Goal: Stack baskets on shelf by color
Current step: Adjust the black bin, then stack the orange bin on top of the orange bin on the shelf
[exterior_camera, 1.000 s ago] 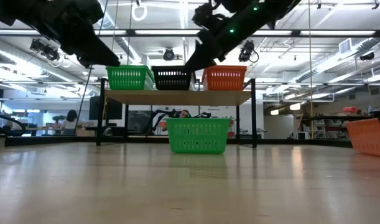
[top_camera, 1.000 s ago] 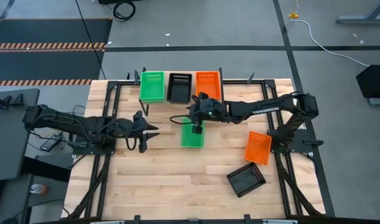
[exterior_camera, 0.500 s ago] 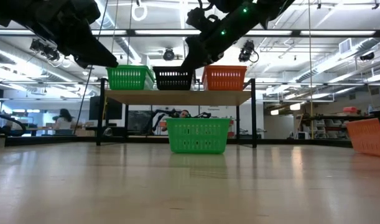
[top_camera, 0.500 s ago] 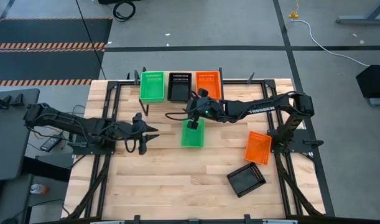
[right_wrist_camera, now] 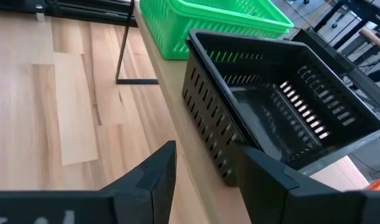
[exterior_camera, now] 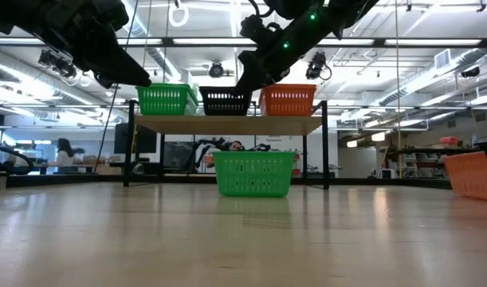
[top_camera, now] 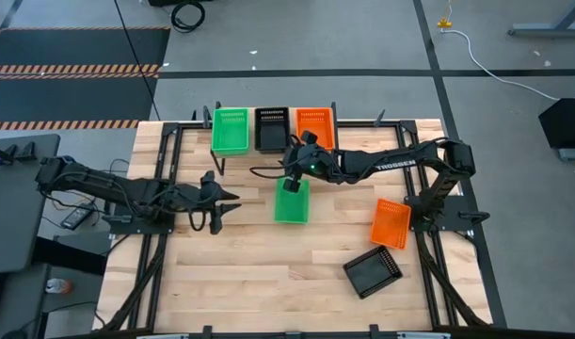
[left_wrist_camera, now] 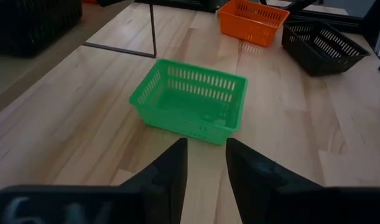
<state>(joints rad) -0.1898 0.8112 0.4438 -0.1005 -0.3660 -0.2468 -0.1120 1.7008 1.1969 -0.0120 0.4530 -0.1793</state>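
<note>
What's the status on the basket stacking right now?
Right end effector open, empty, above green basket. Left end effector open, waiting at table left. Shelf holds green, black, orange stacks. Nothing blocking.

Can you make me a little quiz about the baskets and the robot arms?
1. True or false: three basket stacks sit on the shelf.
2. Which basket lies on the tabletop in front of the shelf, below the right gripper? A green B black C orange
3. Fill in: the shelf's middle stack is ____.

Key:
1. True: green shelf stack, black shelf stack, orange shelf stack.
2. A, the green basket.
3. Black.
</note>
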